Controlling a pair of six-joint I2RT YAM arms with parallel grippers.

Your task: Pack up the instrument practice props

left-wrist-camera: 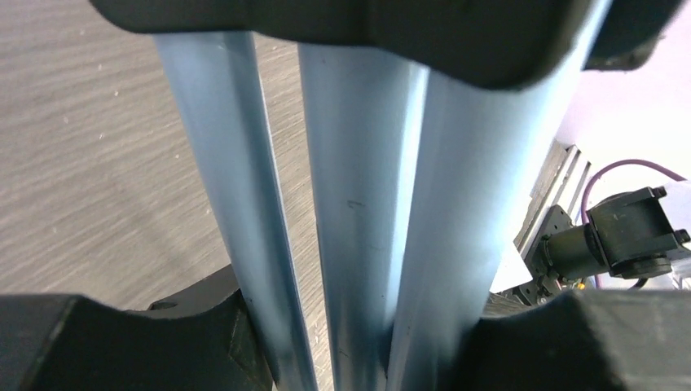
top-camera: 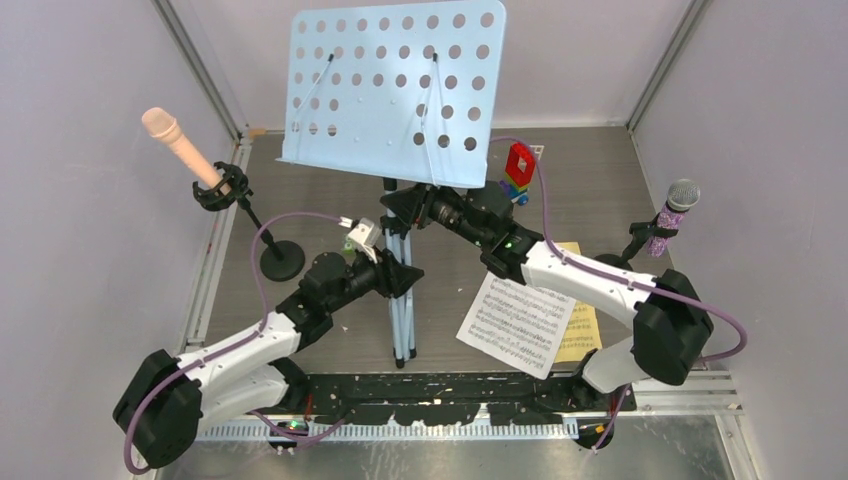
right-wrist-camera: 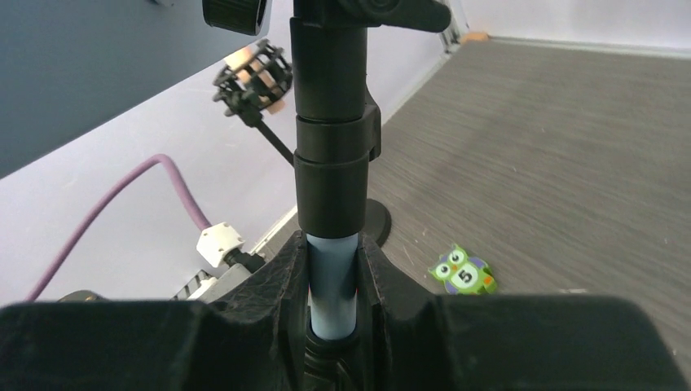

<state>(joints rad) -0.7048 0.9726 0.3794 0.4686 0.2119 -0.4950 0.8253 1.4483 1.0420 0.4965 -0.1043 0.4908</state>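
Observation:
The pale-blue perforated music rack (top-camera: 390, 90) stands upright at mid table, its tripod legs (top-camera: 402, 310) folded together. My left gripper (top-camera: 403, 276) is shut on the bundled legs (left-wrist-camera: 358, 204). My right gripper (top-camera: 398, 208) is shut on the blue pole (right-wrist-camera: 332, 277) just below its black collar (right-wrist-camera: 330, 163). The peach microphone (top-camera: 180, 140) sits in a black holder (top-camera: 225, 190) at the left. The purple glitter microphone (top-camera: 672, 215) sits in its holder at the right. A white score sheet (top-camera: 518, 322) lies over a yellow one (top-camera: 582, 330) at the front right.
A colourful toy brick car (top-camera: 518, 170) stands behind the right arm. A small green owl block (right-wrist-camera: 463, 273) lies on the table near the left holder's round base (top-camera: 281, 260). Purple cables loop off both arms. Walls close in left, right and back.

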